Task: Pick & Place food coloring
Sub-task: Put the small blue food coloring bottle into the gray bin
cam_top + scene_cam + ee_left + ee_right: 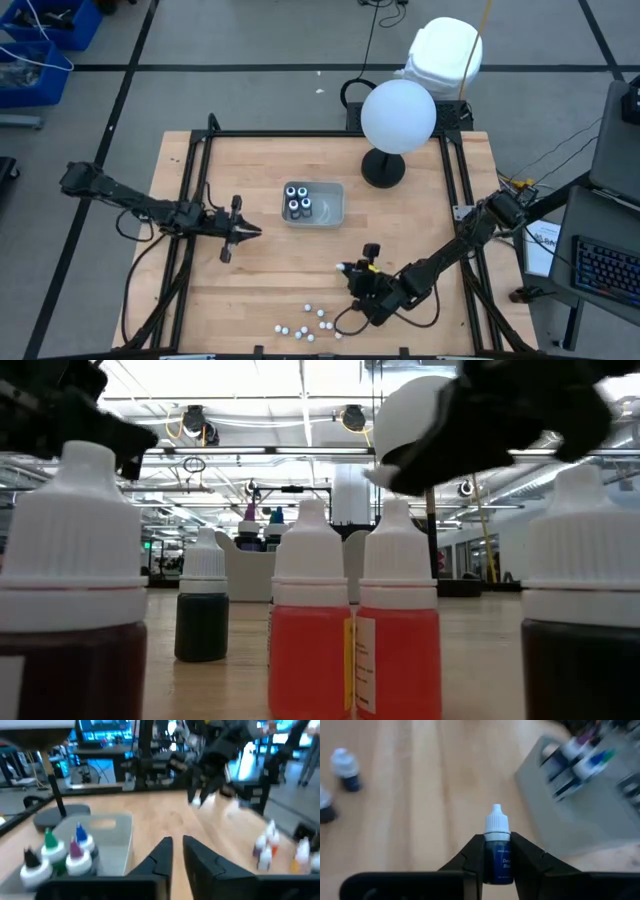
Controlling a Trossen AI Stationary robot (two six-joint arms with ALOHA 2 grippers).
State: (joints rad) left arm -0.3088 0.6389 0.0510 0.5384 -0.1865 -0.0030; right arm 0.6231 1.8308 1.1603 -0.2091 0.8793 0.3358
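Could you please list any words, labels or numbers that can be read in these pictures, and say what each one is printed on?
"Da... Blu...": partial white print on the dark blue bottle held between the right gripper fingers; the rest is hidden.
Label on the red bottle in the low view: print too small to read.
Bottles in the grey tray: no text can be read.
Loose bottles on the table: too small to read.

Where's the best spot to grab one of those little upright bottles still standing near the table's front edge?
By its straight round body, below the white cap, coming from above: each loose bottle stands upright, unlike the blue bottle the right gripper holds between its fingers.
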